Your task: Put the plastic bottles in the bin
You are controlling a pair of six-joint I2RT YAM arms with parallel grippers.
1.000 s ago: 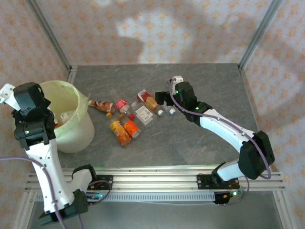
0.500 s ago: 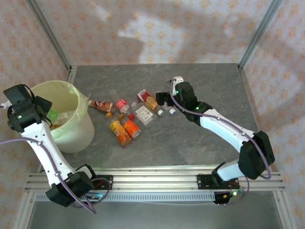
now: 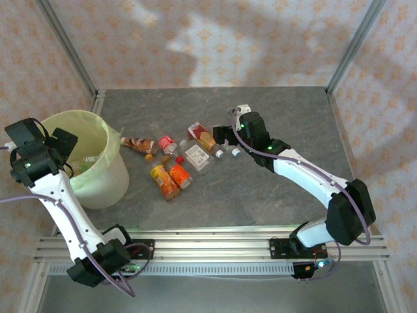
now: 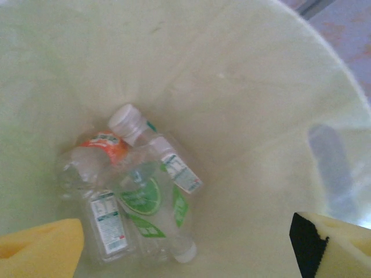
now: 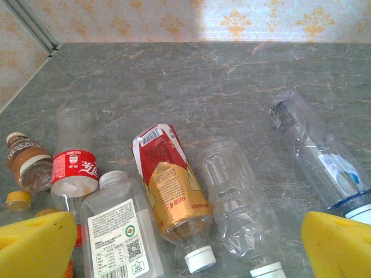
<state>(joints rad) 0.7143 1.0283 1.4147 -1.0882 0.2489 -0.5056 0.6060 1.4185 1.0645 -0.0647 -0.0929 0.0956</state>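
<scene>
Top external: the bin (image 3: 107,189) stands at the left of the table (image 3: 273,195), and the left gripper (image 3: 65,145) hangs over its left rim. Loose plastic bottles (image 3: 171,177) lie right of the bin, with the right gripper (image 3: 223,134) over those farthest from it.

Left wrist: this view resolves the bin's contents, clear bottles (image 4: 145,202) lying on its floor. The fingers (image 4: 37,246) are spread wide and empty.

Right wrist: this view gives the label detail of the bottles outside the bin. The fingers are spread and hold nothing.

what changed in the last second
The left arm came down and tipped over, so the left pincer now hangs open above the bin. The right pincer, open, and the loose bottles stayed put.
</scene>
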